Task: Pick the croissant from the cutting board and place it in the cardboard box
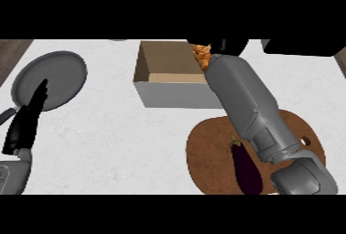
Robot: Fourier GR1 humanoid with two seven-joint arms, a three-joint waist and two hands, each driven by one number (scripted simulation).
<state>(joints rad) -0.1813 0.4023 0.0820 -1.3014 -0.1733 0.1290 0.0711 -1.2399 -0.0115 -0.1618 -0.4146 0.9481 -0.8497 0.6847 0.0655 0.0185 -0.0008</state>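
**Croissant [200, 55] at the right wall of the cardboard box [179, 95]**

Visible as an orange, flaky patch at the upper right of the open box, right against the inner face of its right wall and touching the black right hand [228, 45]. Impossible to tell whether resting inside the box or held just above it. Mostly hidden by the wrist end of the right forearm [246, 100]. Right hand cut off by the view's upper edge; grasp not resolvable, so impossible to tell whether pinching the croissant or spread.

Box: brown inside, pale grey outside, top open, standing on the white speckled counter [115, 137]. Just beside its front right corner, the round wooden cutting board [206, 155], carrying no croissant. On the board, a dark purple eggplant [246, 171], lying lengthwise with its green stem end pointing towards the box. Right forearm running diagonally from the lower right across the board to the box's right wall and covering much of the board's right half.

Well apart, at the far left, a grey frying pan [57, 73]. Over its lower rim, the left hand [24, 125], black, straight and pressed together, seen edge-on, pointing up, holding nothing. Below it, the left forearm [13, 176] at the lower left corner. At the upper right corner, a dark object [300, 45], too cropped to identify.
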